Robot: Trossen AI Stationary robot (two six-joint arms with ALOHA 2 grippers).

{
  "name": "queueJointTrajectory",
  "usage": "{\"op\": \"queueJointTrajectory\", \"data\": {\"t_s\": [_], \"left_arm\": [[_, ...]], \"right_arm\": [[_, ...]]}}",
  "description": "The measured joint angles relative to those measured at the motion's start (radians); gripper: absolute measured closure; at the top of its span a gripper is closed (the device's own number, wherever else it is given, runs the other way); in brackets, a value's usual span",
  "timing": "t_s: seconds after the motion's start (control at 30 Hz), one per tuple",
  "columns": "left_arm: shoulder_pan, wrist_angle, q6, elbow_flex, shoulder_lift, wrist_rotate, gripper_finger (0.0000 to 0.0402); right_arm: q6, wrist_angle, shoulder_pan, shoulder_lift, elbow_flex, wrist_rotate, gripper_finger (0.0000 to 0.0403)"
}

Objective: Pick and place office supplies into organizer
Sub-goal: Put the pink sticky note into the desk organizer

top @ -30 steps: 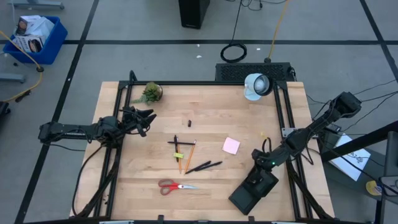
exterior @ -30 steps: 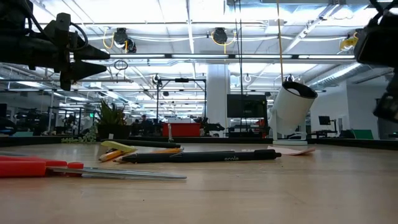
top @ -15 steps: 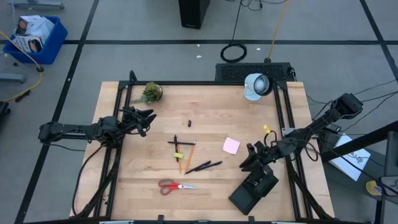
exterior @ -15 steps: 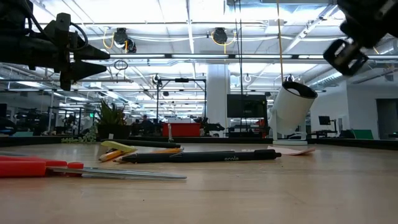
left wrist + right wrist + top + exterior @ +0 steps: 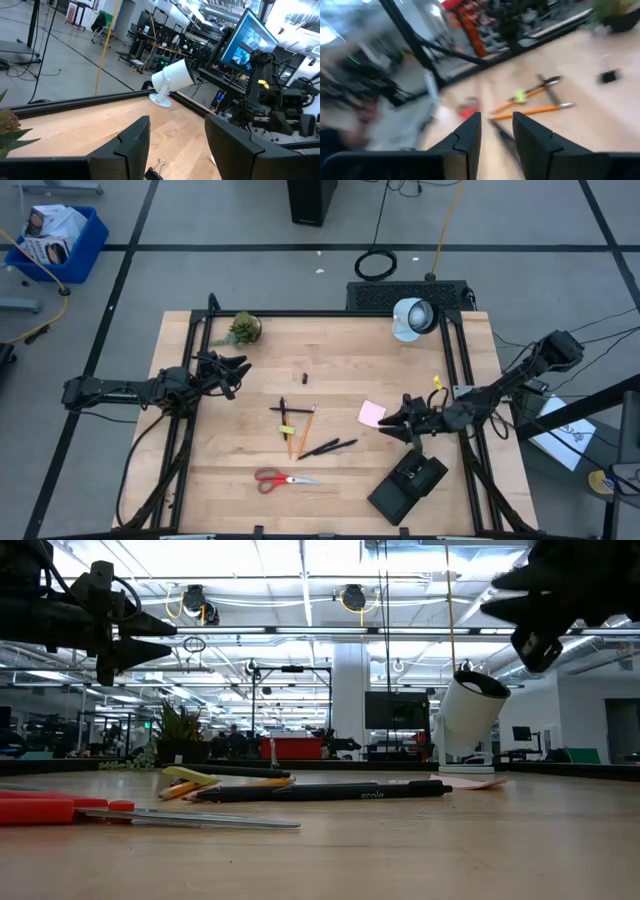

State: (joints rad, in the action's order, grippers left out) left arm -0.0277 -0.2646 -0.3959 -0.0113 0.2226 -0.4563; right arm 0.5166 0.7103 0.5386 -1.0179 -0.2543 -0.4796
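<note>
right gripper (image 5: 398, 423) is held above the worktop (image 5: 340, 375), just beside the pink sticky-note pad (image 5: 372, 414), jaws parted with nothing between them. organizer (image 5: 407, 487) is seen near the worktop's front right corner. pencils (image 5: 298, 429), pens (image 5: 328, 447) and scissors (image 5: 282, 478) are laid mid-worktop, well apart from the organizer. left gripper (image 5: 238, 373) is parked at the left side, jaws open and empty.
</note>
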Motion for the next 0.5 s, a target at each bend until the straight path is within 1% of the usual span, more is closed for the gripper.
{"op": "queueJointTrajectory", "data": {"t_s": [0.03, 0.17, 0.2, 0.33, 0.4, 0.43, 0.5], "left_arm": [[0.0, 0.0, 0.001, 0.0, 0.0, 0.0, 0.0206], [0.0, 0.0, 0.021, 0.0, 0.0, 0.0, 0.0206], [0.0, 0.001, 0.026, 0.0, 0.0, 0.0, 0.0206], [0.0, 0.004, 0.028, 0.0, 0.0, -0.019, 0.0206], [0.0, 0.006, 0.028, 0.0, 0.0, -0.029, 0.0206], [0.0, 0.007, 0.028, 0.0, 0.0, -0.033, 0.0206], [0.0, 0.009, 0.027, 0.0, 0.0, -0.035, 0.0206]], "right_arm": [[-0.052, -0.028, 0.005, 0.0, -0.011, -0.016, 0.0291], [-0.3, -0.136, 0.023, -0.004, -0.082, -0.023, 0.0279], [-0.358, -0.158, 0.028, -0.012, -0.104, -0.041, 0.0277], [-0.56, -0.202, 0.055, -0.047, -0.184, -0.169, 0.0274], [-0.686, -0.199, 0.06, -0.059, -0.195, -0.173, 0.0273], [-0.729, -0.189, 0.065, -0.062, -0.195, -0.172, 0.0273], [-0.734, -0.153, 0.066, -0.061, -0.19, -0.171, 0.0276]]}}
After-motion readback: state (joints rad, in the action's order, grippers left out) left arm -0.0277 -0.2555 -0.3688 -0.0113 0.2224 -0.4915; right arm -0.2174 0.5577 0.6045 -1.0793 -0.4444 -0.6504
